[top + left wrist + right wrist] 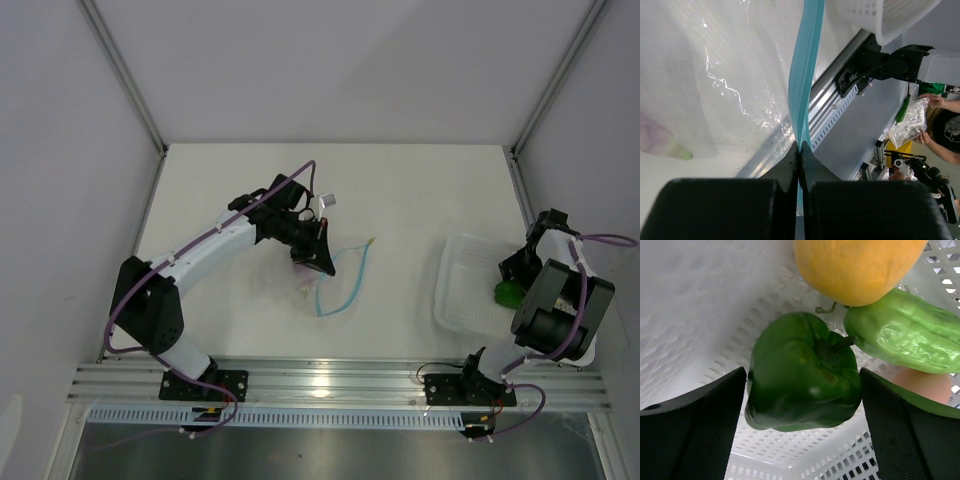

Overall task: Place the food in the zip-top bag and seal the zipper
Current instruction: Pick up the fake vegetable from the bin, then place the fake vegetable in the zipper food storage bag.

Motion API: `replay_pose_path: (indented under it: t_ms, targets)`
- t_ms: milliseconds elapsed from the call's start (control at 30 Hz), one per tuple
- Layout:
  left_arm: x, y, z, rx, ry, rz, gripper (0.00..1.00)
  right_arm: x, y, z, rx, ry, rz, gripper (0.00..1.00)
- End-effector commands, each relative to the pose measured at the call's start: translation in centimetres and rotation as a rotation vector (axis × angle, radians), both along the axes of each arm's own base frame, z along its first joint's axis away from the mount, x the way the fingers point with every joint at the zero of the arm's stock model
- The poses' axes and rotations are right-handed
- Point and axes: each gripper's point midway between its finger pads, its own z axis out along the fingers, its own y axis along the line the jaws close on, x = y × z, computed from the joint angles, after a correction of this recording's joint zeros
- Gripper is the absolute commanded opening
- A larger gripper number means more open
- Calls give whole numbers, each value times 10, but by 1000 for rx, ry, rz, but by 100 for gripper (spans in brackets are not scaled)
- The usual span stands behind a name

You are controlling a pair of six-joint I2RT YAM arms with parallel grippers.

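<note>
The clear zip-top bag (312, 285) lies left of centre, its light-blue zipper (350, 285) curving along the mouth. My left gripper (318, 257) is shut on the zipper strip (805, 75), which runs up from between the closed jaws. A pinkish piece (660, 142) lies inside the bag. My right gripper (512, 280) is down in the white basket (462, 290). Its fingers (700, 420) stand open on both sides of the glossy dark-green pepper (802, 372). A yellow-orange piece (855, 267), a light-green piece (900, 330) and a pinkish piece (927, 386) lie just behind it.
The perforated basket wall (700, 315) closes round the right gripper. The basket edge (880, 20) also shows in the left wrist view, beyond the bag. An aluminium rail (340, 380) runs along the table's near edge.
</note>
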Motion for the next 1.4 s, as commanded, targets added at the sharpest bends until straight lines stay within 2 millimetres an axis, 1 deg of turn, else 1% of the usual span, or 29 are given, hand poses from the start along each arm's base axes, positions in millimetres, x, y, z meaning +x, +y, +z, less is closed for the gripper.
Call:
replay_pose_path:
  t_ms: [0, 133, 200, 233, 267, 300, 333, 400, 433, 533, 600, 633, 667, 700, 733, 767, 800, 833, 867, 900, 933, 967, 1000, 1067, 1100, 1167, 1200, 1300, 1367]
  targets:
    - [-3, 0, 16, -31, -37, 6, 1, 8, -7, -7, -22, -16, 4, 93]
    - [-2, 0, 14, -30, -31, 10, 1, 8, -5, -12, -14, -6, 21, 82]
    - [-2, 0, 14, -30, -30, 11, 1, 10, -2, -11, -7, -16, 29, 74]
    - [-2, -1, 13, -30, -27, 9, 1, 10, 1, -10, -2, -18, 36, 68]
    - [-2, -1, 13, -32, -30, 8, 1, 11, 3, -8, -1, -24, 42, 63]
    - [-1, -2, 13, -32, -31, 8, 1, 15, 7, -3, -4, -43, 57, 58]
    - [-1, -2, 12, -31, -29, 8, 1, 15, 11, 1, 4, -50, 65, 43]
    - [0, -3, 15, -37, -33, 5, 0, 19, 18, 13, 9, -88, 88, 29]
    - [0, -3, 14, -36, -29, 6, 1, 22, 25, 17, 30, -107, 99, 19]
    - [3, -5, 15, -39, -34, 4, 0, 29, 38, 39, 51, -170, 143, 8]
    - [4, -7, 16, -44, -37, -1, 1, 41, 51, 57, 96, -243, 184, 8]
    - [4, -7, 16, -47, -34, -4, 1, 46, 58, 69, 104, -292, 207, 7]
    - [5, -8, 18, -52, -33, -5, 1, 54, 72, 79, 136, -338, 256, 7]
    - [5, -9, 17, -54, -33, -8, 1, 63, 79, 94, 131, -387, 289, 7]
    - [5, -10, 19, -64, -34, -12, 1, 70, 92, 105, 151, -432, 338, 6]
    - [5, -11, 19, -66, -27, -12, 1, 78, 122, 122, 206, -502, 446, 6]
    - [4, -12, 18, -71, -23, -14, 1, 91, 139, 140, 225, -591, 527, 7]
    - [4, -14, 19, -85, -17, -23, 1, 96, 161, 153, 270, -651, 609, 9]
    - [4, -15, 18, -90, -9, -26, 1, 95, 197, 169, 324, -711, 740, 9]
    - [3, -17, 18, -100, -1, -30, 1, 97, 225, 185, 389, -784, 839, 10]
    - [4, -18, 20, -110, 3, -35, 1, 95, 243, 194, 417, -813, 893, 11]
    - [3, -20, 20, -122, 13, -36, 1, 84, 278, 201, 477, -824, 992, 11]
    - [4, -22, 22, -129, 11, -37, 1, 80, 298, 211, 517, -861, 1061, 11]
    - [5, -22, 24, -135, 12, -37, 1, 69, 326, 218, 558, -879, 1151, 11]
    - [6, -24, 28, -140, 4, -39, 1, 58, 349, 222, 590, -892, 1226, 11]
    - [6, -25, 30, -146, 7, -43, 1, 46, 370, 221, 645, -891, 1293, 11]
    - [8, -26, 34, -154, 0, -44, 1, 39, 383, 216, 670, -866, 1325, 11]
    - [8, -28, 38, -168, 4, -46, 1, 30, 397, 200, 686, -810, 1351, 9]
    - [9, -29, 43, -179, 0, -41, 1, 22, 407, 195, 690, -789, 1377, 9]
